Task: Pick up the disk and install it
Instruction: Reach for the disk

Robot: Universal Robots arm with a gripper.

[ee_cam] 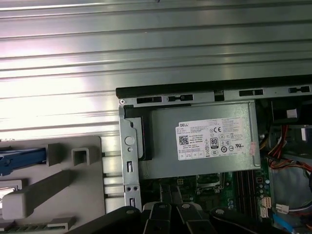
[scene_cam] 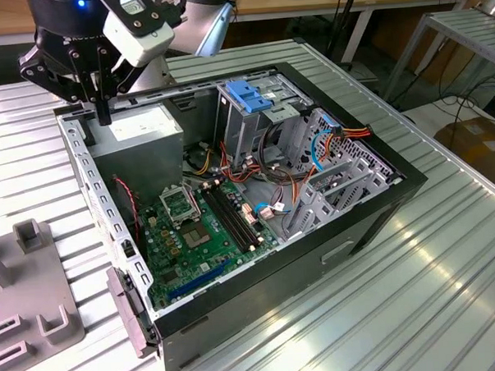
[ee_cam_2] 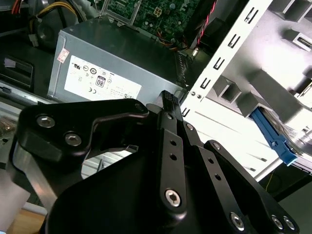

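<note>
Gripper [scene_cam: 103, 118] fingers together, empty, hanging over case [scene_cam: 317, 269] corner beside power supply [scene_cam: 138, 129]. Disk [ee_cam: 22, 156] well apart, in holder [ee_cam: 78, 192] on tabletop [scene_cam: 401, 310]. Risk: striking case wall while crossing, or snagging disk's rails.

A grey metal power-supply box [ee_cam: 195, 139] with a white label sits in the corner of a black computer case [ee_cam: 214, 88], beside a green motherboard [ee_cam: 214, 184]. Outside, a grey plastic holder [ee_cam: 73, 183] carries a blue plastic rail [ee_cam: 22, 157].
</note>
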